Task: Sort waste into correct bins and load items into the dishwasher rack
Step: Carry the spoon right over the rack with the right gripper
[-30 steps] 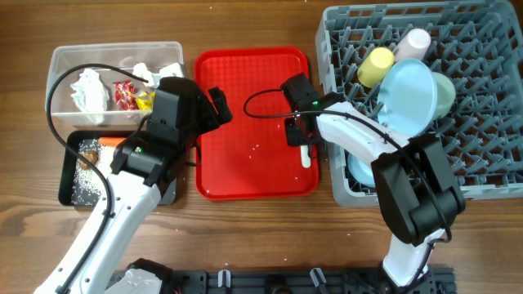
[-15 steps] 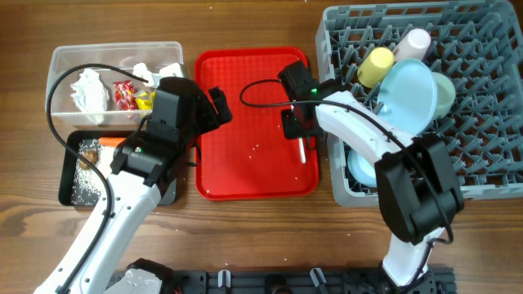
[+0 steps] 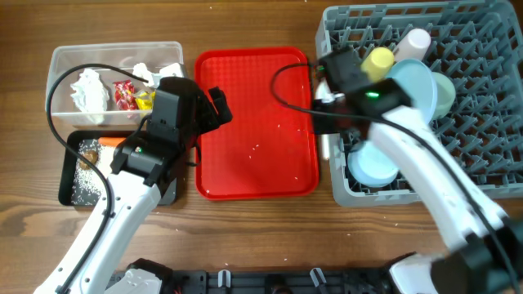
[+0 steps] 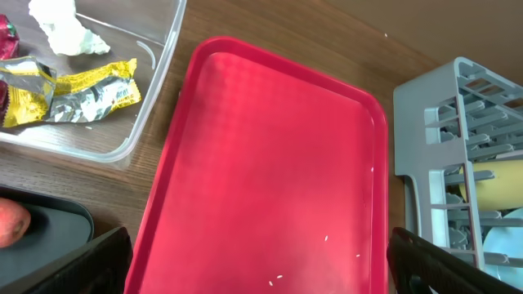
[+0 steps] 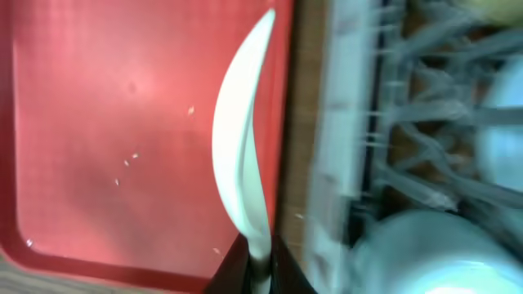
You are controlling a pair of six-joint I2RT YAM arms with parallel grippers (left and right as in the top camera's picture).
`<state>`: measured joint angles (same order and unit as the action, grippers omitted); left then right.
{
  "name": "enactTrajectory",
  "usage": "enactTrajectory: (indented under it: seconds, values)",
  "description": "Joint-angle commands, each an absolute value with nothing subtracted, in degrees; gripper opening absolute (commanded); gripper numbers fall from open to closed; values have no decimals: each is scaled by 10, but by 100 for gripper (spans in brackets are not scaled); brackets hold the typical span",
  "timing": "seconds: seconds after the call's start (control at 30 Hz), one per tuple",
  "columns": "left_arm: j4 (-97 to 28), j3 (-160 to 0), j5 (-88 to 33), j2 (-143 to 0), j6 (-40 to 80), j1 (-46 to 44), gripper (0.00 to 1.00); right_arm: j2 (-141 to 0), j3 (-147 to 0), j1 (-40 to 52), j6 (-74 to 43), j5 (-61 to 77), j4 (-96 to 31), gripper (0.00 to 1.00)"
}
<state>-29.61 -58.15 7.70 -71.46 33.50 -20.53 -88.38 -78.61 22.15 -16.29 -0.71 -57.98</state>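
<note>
My right gripper (image 3: 328, 122) is shut on the white plastic spoon (image 5: 243, 163), holding it over the gap between the red tray (image 3: 253, 90) and the left wall of the grey dishwasher rack (image 3: 490, 163). The spoon hangs bowl-end away from the jaws (image 5: 257, 273). The rack holds a pale blue plate (image 3: 409, 94), a yellow cup (image 3: 377, 61), a pink cup (image 3: 414, 42) and a pale blue bowl (image 3: 372, 167). My left gripper (image 3: 214, 106) is open and empty above the tray's left part; its fingers frame the left wrist view (image 4: 261, 265).
The clear tub (image 3: 61, 57) at the back left holds tissues (image 3: 88, 90) and wrappers (image 3: 127, 95). The black tray (image 3: 65, 192) below it holds rice grains (image 3: 86, 184) and a carrot (image 3: 88, 151). A few grains lie on the red tray (image 4: 327, 239).
My right gripper has lifted the spoon off the red tray's right side and carried it right, up to the rack's left edge. The left arm has not moved.
</note>
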Motion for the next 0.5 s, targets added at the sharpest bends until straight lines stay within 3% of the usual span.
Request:
enactTrajectory:
  seconds: [0.0, 0.23, 0.47]
  values:
    - [-295, -588, 89, -718, 332, -204, 100, -840, -798, 173, -132, -52, -595, 4]
    - [-295, -588, 89, -718, 332, -204, 100, -884, -794, 98, -89, -74, -553, 4]
    - [-295, -588, 89, -718, 332, -204, 100, -980, -791, 89, -25, -88, -482, 4]
